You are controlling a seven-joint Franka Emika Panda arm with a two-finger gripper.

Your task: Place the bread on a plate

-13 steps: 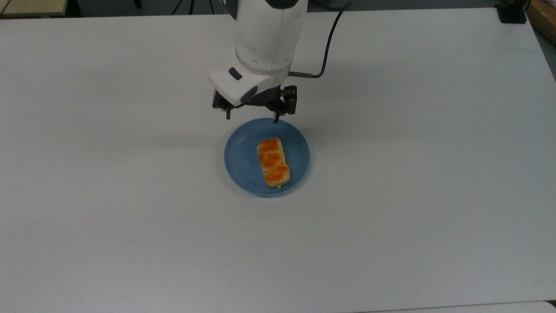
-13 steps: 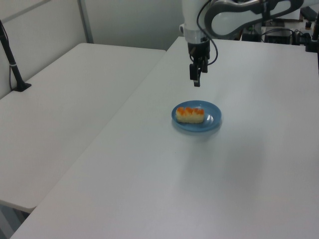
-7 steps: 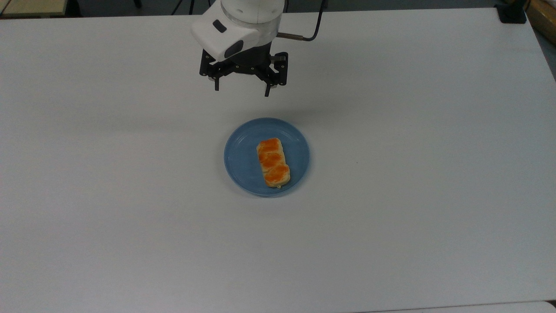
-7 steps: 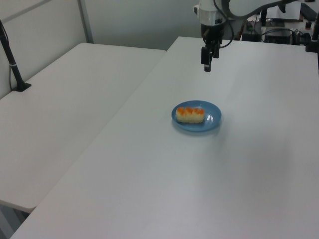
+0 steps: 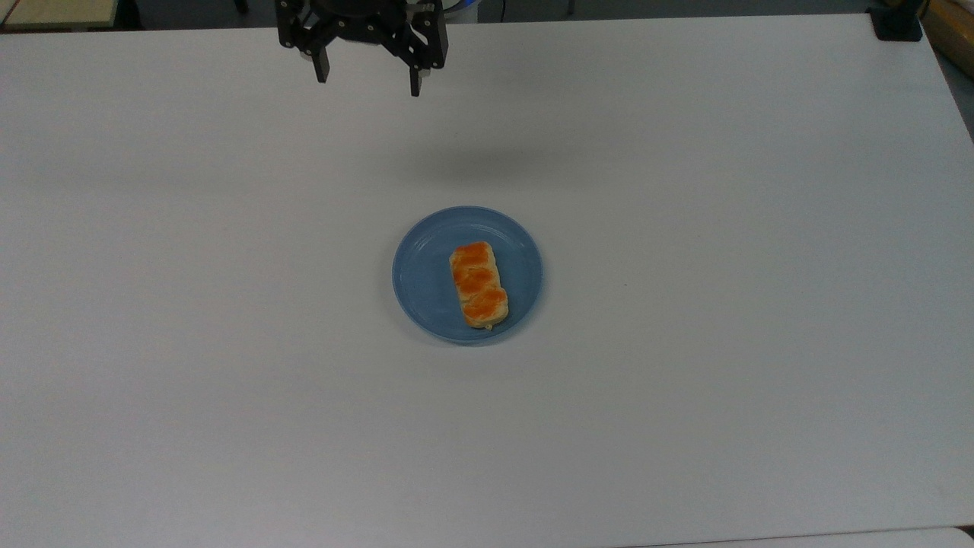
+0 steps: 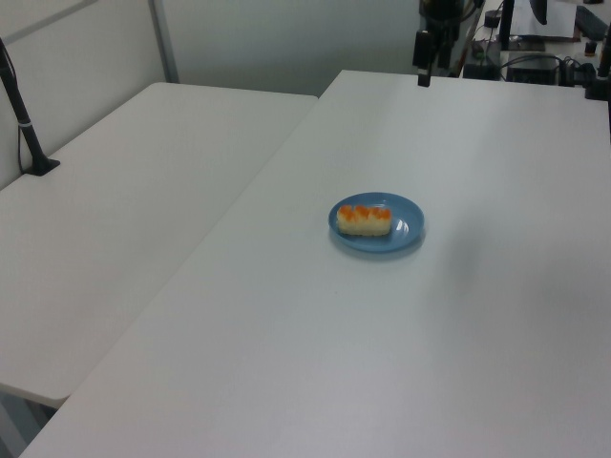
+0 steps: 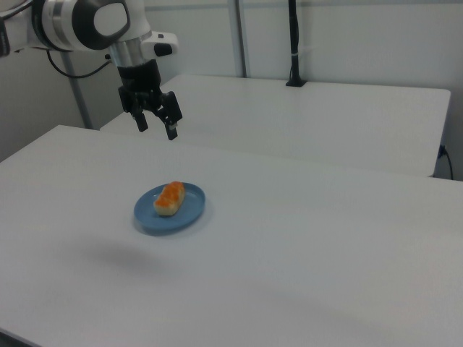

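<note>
Bread (image 5: 479,284) lies flat on the plate (image 5: 426,266), so placement looks done. Gripper (image 5: 367,82) hangs high with fingers (image 5: 415,79) spread, empty; best retreat upward, clear of the plate.

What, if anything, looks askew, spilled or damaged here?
Nothing stands out. The bread lies whole and flat inside the plate, slightly off-centre toward the top view's right. The pincer hangs open and empty above the table.

The pale-yellow bread (image 5: 479,284) with three orange-brown bumps lies flat on the round blue plate (image 5: 423,272). Top view: its long axis runs from 11 to 5 o'clock, right of centre.
</note>
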